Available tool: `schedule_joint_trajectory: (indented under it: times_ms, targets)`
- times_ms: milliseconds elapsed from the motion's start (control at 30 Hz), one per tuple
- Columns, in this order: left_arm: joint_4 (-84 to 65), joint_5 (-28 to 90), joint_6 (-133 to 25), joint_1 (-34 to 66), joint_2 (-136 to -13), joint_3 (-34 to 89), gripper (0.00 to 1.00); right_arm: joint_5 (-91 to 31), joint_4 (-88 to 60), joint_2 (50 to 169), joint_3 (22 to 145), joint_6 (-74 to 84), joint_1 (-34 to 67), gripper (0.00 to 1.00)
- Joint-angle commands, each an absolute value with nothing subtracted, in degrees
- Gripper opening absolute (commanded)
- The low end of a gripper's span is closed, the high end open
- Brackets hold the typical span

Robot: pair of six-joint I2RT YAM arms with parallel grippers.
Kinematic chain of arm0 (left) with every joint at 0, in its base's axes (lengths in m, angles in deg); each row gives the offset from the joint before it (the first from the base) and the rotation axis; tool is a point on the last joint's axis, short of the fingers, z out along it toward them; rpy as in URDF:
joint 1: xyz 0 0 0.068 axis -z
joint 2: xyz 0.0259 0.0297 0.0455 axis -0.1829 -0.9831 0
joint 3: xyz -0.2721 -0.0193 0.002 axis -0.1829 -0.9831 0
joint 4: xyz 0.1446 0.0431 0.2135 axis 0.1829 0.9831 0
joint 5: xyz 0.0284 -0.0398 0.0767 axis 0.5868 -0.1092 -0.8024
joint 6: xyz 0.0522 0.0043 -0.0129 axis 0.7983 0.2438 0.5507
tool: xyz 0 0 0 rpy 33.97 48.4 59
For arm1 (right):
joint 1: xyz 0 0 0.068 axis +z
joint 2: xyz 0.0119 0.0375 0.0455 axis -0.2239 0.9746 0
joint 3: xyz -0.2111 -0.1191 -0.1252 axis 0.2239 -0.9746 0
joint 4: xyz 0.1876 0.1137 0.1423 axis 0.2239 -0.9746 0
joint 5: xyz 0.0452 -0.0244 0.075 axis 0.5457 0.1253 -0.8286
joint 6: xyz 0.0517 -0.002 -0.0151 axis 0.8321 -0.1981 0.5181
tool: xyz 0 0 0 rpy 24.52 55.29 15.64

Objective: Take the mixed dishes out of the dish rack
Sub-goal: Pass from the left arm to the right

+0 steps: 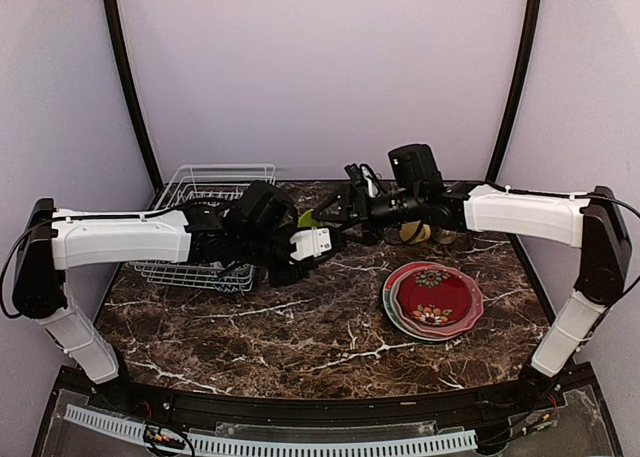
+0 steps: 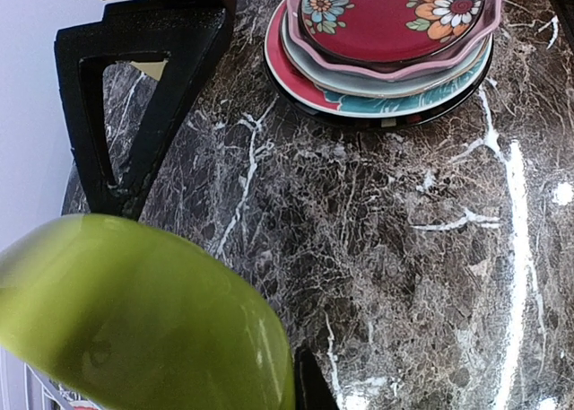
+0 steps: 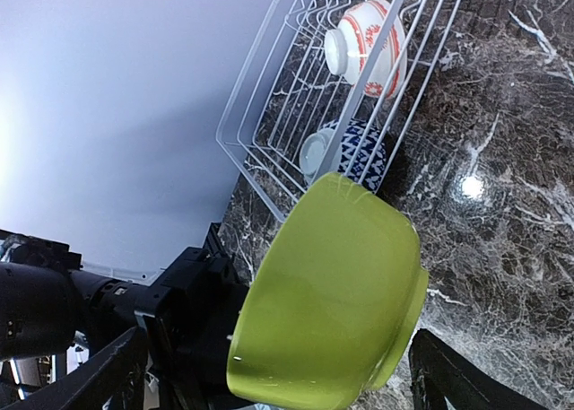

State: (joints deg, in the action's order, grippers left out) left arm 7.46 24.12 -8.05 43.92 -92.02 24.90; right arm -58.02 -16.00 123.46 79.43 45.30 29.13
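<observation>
Glossy lime-green bowl (image 3: pixel 332 293) hangs nearest, clamped by my left gripper (image 1: pixel 305 239); my right gripper (image 1: pixel 326 215) gapes wide astride it, both arms stretched inward over the veined marble table (image 3: pixel 502 204). Beyond, the white wire dish rack (image 3: pixel 260 96) cradles two small patterned bowls (image 3: pixel 368 47).

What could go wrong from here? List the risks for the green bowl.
1. The bowl hangs in the air above the table, apparently held only by the left gripper; a weak grip could drop it.
2. The open right gripper sits close around it; a nudge might knock it loose.
3. The plates lie nearby, should it fall.
</observation>
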Motion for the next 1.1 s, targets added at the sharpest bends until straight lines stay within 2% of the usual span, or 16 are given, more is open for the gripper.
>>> schedule_joint_trajectory:
  times_ms: [0,200,433,567,767,967,1033,1067]
  targets:
    - [8.2,21.2,-6.9,44.7,-92.0,26.9,0.01,-56.1,-19.1,124.9,82.1,43.6,30.3,0.93]
    - [9.7,18.0,-6.0,45.1,-93.5,28.0,0.01,-45.0,-36.1,128.3,90.4,37.1,32.1,0.73]
    - [11.9,13.3,-4.0,46.8,-96.6,29.1,0.01,-28.3,-56.1,136.8,104.6,31.7,34.9,0.62]
    - [12.7,9.5,-2.6,48.1,-98.3,29.3,0.01,-22.8,-61.1,139.6,108.5,30.2,36.0,0.59]
    - [14.1,7.1,-2.3,49.4,-100.8,30.5,0.01,-17.4,-66.8,143.1,112.3,28.6,37.0,0.29]
    - [14.9,6.4,-3.5,49.7,-101.9,31.8,0.01,-15.9,-66.4,143.7,112.2,28.0,37.2,0.07]
    - [14.8,6.2,-4.3,49.8,-101.8,32.1,0.05,-16.1,-65.2,143.6,111.9,28.0,37.0,0.0]
    - [14.9,6.2,-4.8,49.8,-101.8,32.2,0.1,-16.5,-64.4,143.5,111.7,28.0,36.9,0.0]
